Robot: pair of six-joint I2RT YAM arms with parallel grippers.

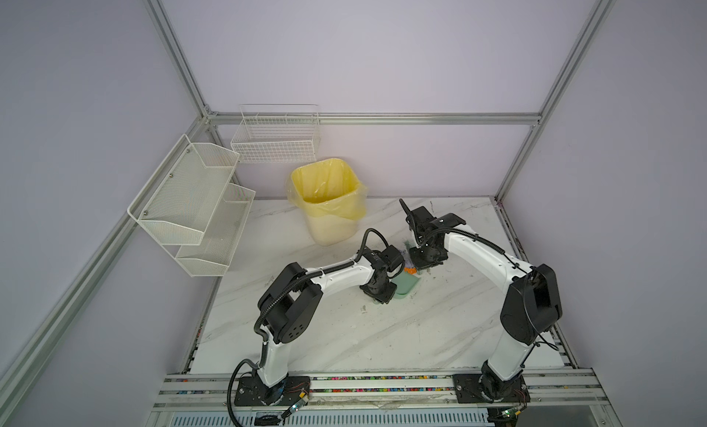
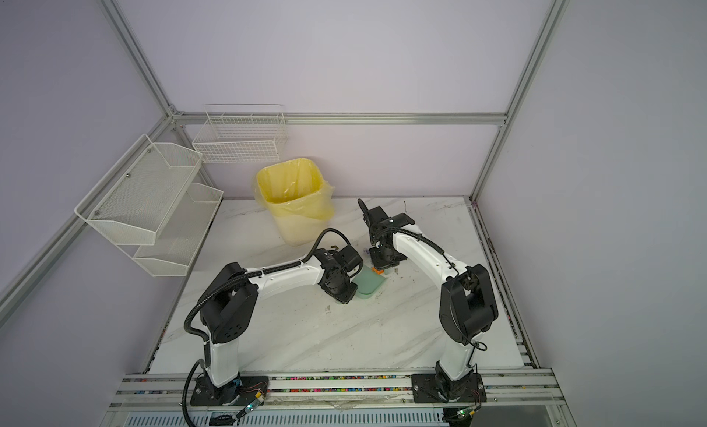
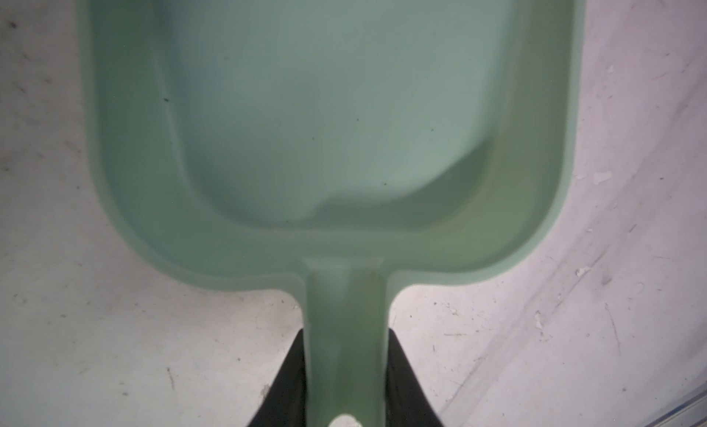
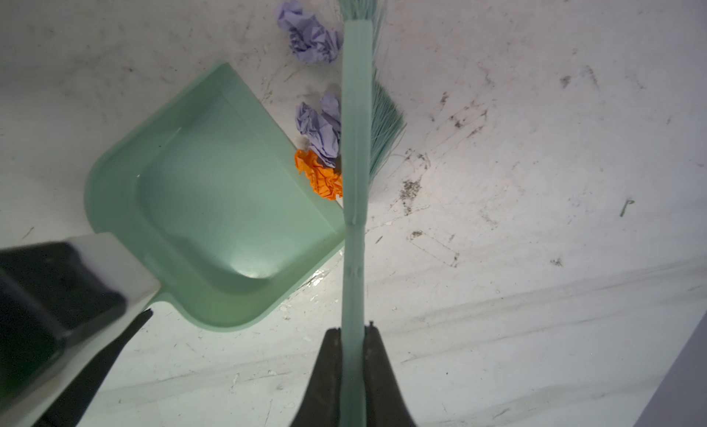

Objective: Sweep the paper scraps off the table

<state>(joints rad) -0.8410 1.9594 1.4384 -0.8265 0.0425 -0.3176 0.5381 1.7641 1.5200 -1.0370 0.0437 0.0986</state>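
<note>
Your left fingers (image 3: 285,383) clamp mint-green plastic dustpan (image 4: 214,191) by handle; right fingers (image 4: 325,375) clamp matching brush (image 4: 355,138) stem. Crumpled orange and lavender paper scraps (image 4: 319,174) sit on white marble bench (image 4: 535,184) at pan lip (featherlight, skittish): push with bristles, never pinch.

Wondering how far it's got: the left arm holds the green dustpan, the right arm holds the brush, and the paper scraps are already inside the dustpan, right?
Not quite: the dustpan is empty. The right wrist view shows the paper scraps on the table at its open edge, beside the brush. The left tool does hold the dustpan, the right tool the brush.
</note>
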